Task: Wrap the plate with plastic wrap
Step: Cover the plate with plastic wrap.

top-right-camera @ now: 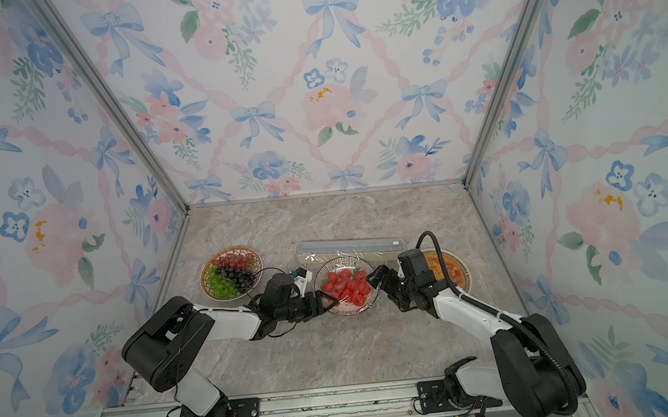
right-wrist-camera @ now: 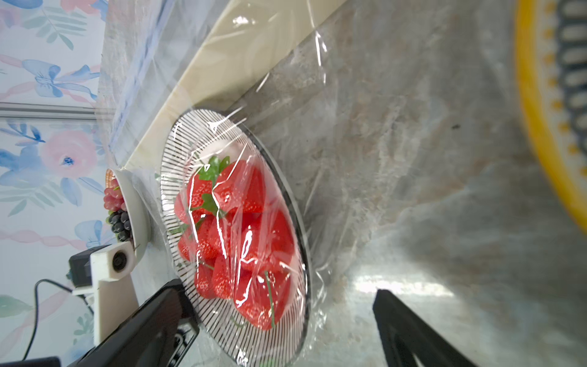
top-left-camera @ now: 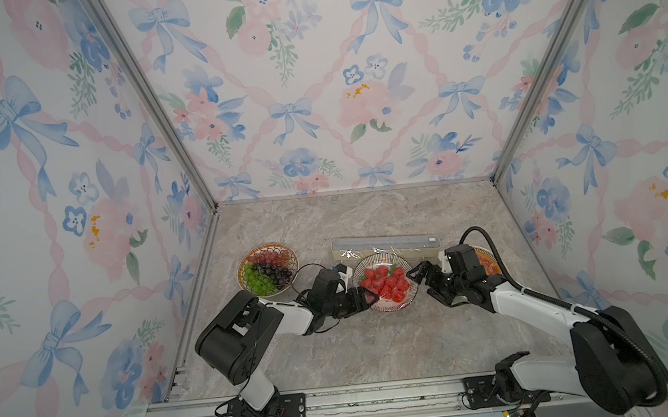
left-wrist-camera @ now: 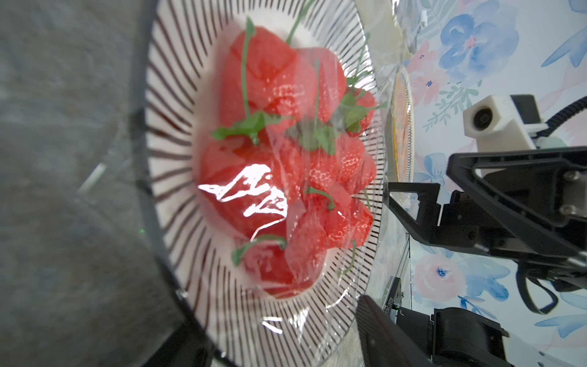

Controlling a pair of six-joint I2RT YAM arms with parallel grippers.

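The plate (top-left-camera: 387,306) is white with black stripes, holds strawberries (top-left-camera: 385,284) and sits mid-table in both top views. Clear plastic wrap (top-left-camera: 370,253) runs from the long cream box (top-left-camera: 386,243) behind it over the fruit, and spreads crinkled on the table (right-wrist-camera: 349,159) beside the plate. My left gripper (top-left-camera: 368,296) is open at the plate's left rim (left-wrist-camera: 178,127), which lies between its fingers (left-wrist-camera: 378,324). On the opposite side my right gripper (top-left-camera: 421,286) is open too, one finger (right-wrist-camera: 152,317) close by the rim (right-wrist-camera: 178,143).
A plate of green, red and dark grapes (top-left-camera: 243,276) stands at the left of the table. A yellow-rimmed plate (right-wrist-camera: 540,127) lies at the right, partly hidden behind my right arm in both top views. Patterned walls close in three sides.
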